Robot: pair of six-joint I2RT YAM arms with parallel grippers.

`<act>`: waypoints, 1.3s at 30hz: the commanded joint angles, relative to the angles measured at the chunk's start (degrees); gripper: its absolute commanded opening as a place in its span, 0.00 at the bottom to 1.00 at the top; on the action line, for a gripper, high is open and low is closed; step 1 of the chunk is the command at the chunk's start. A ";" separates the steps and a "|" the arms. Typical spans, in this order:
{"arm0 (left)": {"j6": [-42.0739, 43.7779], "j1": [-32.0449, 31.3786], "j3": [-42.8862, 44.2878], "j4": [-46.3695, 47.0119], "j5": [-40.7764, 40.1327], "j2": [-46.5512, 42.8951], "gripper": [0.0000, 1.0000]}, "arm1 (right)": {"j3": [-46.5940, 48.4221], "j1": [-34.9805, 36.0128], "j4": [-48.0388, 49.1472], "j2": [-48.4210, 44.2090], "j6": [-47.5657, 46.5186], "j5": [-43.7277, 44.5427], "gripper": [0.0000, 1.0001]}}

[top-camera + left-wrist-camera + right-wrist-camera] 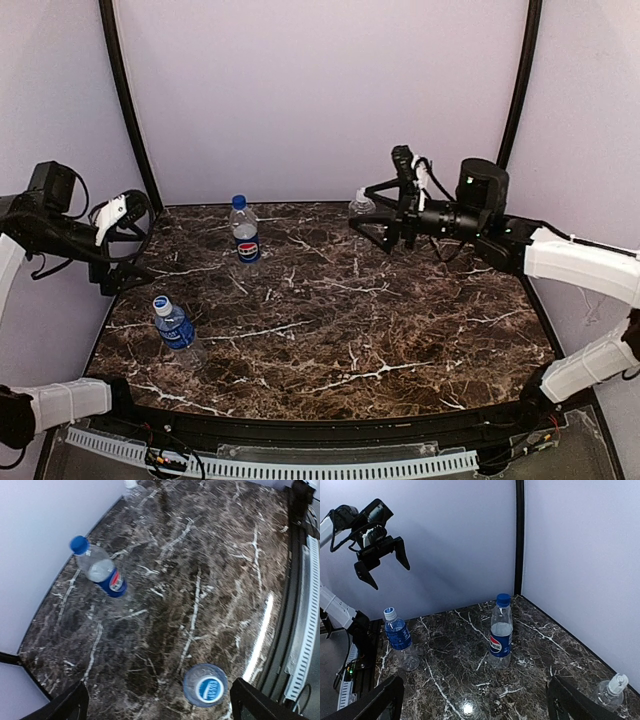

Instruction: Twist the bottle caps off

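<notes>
Three bottles stand upright with their caps on. The Pepsi bottle (244, 235) has a dark blue cap (238, 201) at the back left. The water-label bottle (175, 325) has a pale blue-and-white cap (162, 303) at the near left. The unlabelled bottle (361, 207) has a white cap (619, 681) at the back middle. My left gripper (133, 278) is open and empty, raised above the table's left edge, with the water bottle's cap (209, 689) below near its right finger (260, 705). My right gripper (364, 212) is open and empty, raised, with the unlabelled bottle (610, 691) just outside its right finger (582, 705).
The dark marble table (400, 330) has pale walls at the back and sides, with black posts (125, 90) in the back corners. A perforated rail (330, 468) runs along the near edge. The left arm (375, 535) shows high in the right wrist view.
</notes>
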 commanded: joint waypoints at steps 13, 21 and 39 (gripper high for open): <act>0.51 -11.70 -14.18 -13.87 -10.30 1.61 0.81 | 10.33 13.45 -4.22 18.88 -7.66 10.09 0.99; -0.83 -11.83 -15.18 -10.12 -8.56 4.65 0.63 | 12.51 13.59 -5.08 22.38 -7.95 10.32 0.99; -1.60 -11.86 -13.91 -7.68 -5.40 6.34 0.20 | 14.45 13.64 -6.14 26.74 -8.86 9.77 0.98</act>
